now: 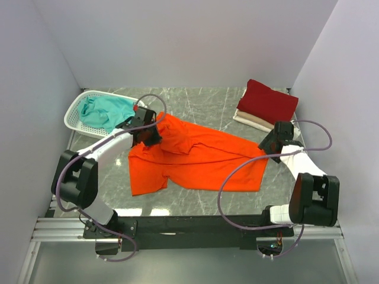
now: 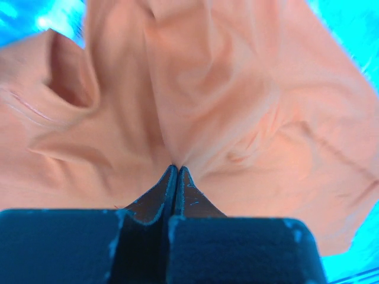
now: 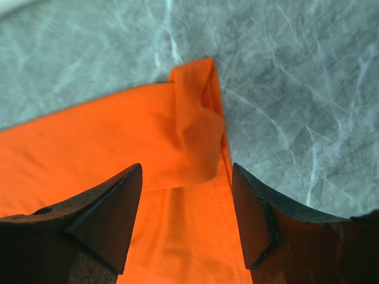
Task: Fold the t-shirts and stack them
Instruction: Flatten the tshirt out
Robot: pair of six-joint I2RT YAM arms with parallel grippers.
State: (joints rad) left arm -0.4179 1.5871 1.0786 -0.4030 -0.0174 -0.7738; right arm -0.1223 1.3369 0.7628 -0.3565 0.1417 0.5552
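The counter point(image 1: 207, 100) is grey-green stone-patterned, shut in on three sides by plain pale walls point(image 1: 177, 35). At its far left corner sits a white lattice basket point(image 1: 74, 112) with the teal shirt point(image 1: 106, 111) bundled inside. At the far right, the dark red shirt point(image 1: 267, 100) lies folded on top of the cream shirt point(image 1: 251, 121), whose edge shows beneath it.

The orange shirt point(image 1: 201, 163) is spread across the middle of the counter, mostly flat but bunched into a raised ridge at its far left end. The left claw point(image 2: 177, 174) is closed tight on that ridge, with cloth pinched between its tips and creases fanning out from the pinch.

The right claw point(image 3: 186, 171) hangs over the shirt's right far corner with its jaws wide apart and gripping nothing. That corner, doubled over on itself, lies between the two fingers, with bare counter just beyond it. Whether the fingers touch the cloth cannot be told.
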